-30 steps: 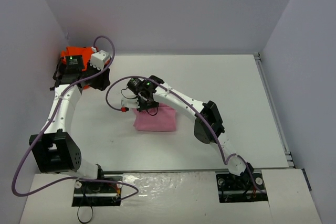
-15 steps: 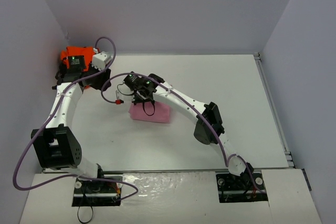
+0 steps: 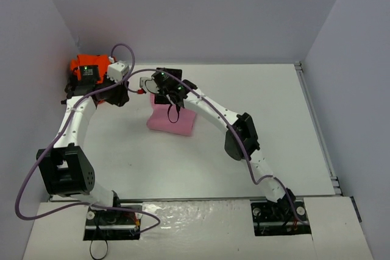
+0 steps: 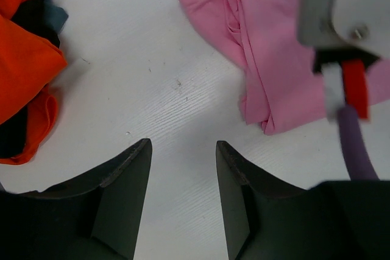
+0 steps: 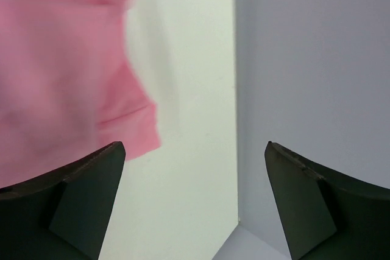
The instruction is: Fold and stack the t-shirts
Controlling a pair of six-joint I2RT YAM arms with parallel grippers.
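two shirts flank the left gripper point(image 4: 183, 144). the crumpled bright orange cloth t-shirt point(image 4: 24, 59), with a dark navy-black cloth t-shirt point(image 4: 36, 10) bunched into it, lies just beside its left finger. the folded light pink cloth t-shirt point(image 4: 286, 71) lies ahead and to its right, near but apart. its fingers stand partly spread over the bare white table point(image 4: 183, 89), gripping nothing. the right gripper point(image 5: 194, 145) is spread wide and empty at the pink shirt's far edge, the cloth off to one side of its fingers. from above, the pink shirt's long axis runs roughly across the table. we judge the orange shirt comes next, and the left arm is clearly the nearer.
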